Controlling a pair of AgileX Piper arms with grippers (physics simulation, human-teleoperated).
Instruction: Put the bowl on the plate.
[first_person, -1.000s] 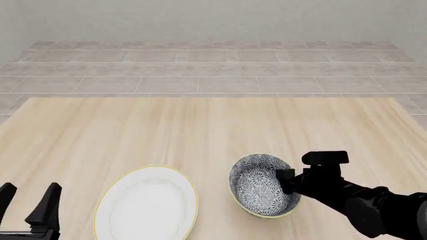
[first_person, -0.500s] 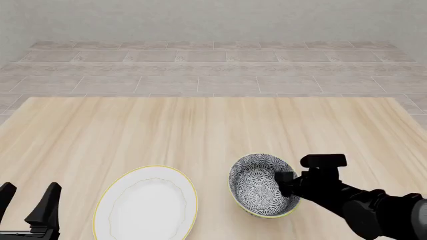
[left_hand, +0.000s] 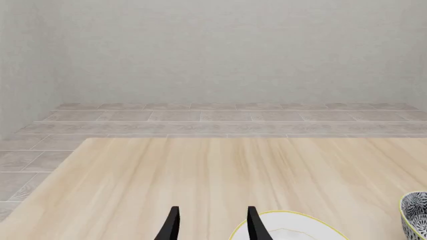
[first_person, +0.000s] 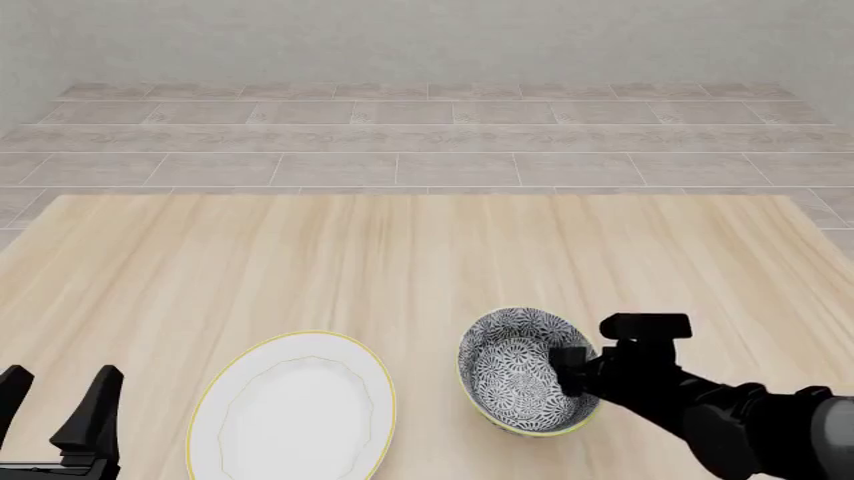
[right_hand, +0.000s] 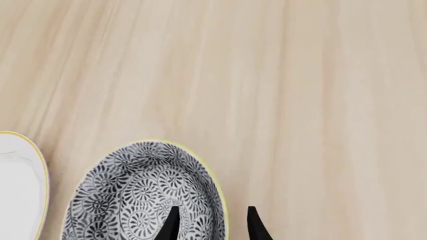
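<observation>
The bowl (first_person: 514, 365), dark grey-and-white patterned with a yellowish rim, stands on the table at the front, right of centre. Just to its left lies the white plate (first_person: 294, 410) with its gold edge, a narrow gap between them. My right gripper (first_person: 569, 368) is open at the bowl's right side. In the right wrist view the bowl (right_hand: 133, 195) has its rim between the two fingers of that gripper (right_hand: 212, 210), one inside and one outside, and the plate (right_hand: 17, 190) shows at the edge. My left gripper (first_person: 60, 388) is open and empty at the front left corner, left of the plate.
The light wooden table (first_person: 400, 250) stretches ahead of both grippers, ending at a tiled floor and a grey wall. In the left wrist view, the open left gripper (left_hand: 210, 222) shows beside the plate's rim (left_hand: 293, 214) and a sliver of the bowl (left_hand: 417, 215).
My right gripper has sunk slightly at the bowl's right rim. The bowl, the plate and the left arm have not moved.
</observation>
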